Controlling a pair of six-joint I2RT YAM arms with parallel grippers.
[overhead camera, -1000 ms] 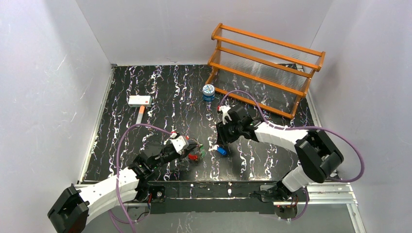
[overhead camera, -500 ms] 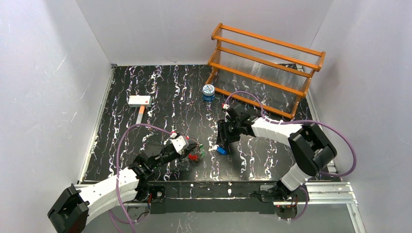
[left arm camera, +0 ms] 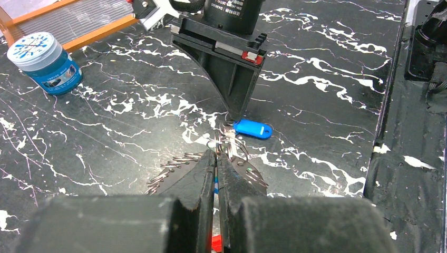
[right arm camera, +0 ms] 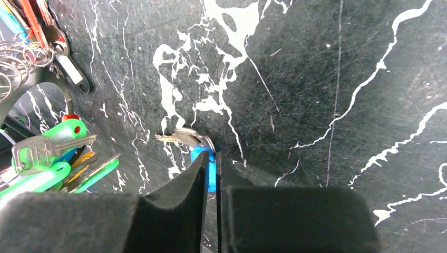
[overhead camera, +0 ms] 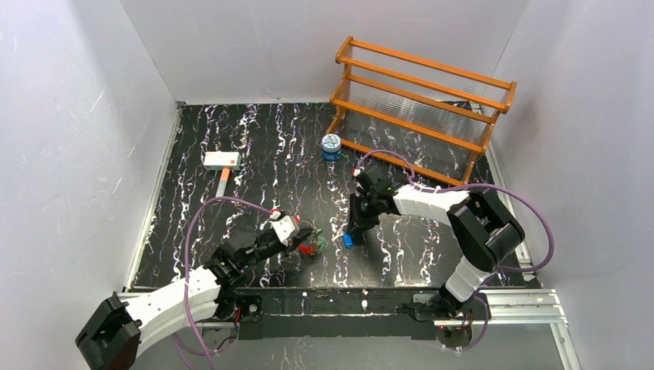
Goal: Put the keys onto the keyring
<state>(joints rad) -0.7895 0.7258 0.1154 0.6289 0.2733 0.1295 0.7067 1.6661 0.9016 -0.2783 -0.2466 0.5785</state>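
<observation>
My left gripper is shut on the keyring bunch, thin silvery wire loops fanning out at my fingertips, well above the table. Green-headed keys and a red one hang on that bunch. A blue-tagged key lies flat on the table just right of it, a small silver key at its ring end. My right gripper points down, jaws shut on the ring end of the blue tag.
A round blue-and-white tin stands behind the grippers. An orange wooden rack fills the back right. A white box and an orange-and-grey tool lie at the left. White walls enclose the black marbled table.
My right arm has swung its wrist round and come down a little. The blue tag has shifted slightly left with it. The left arm has not moved.
</observation>
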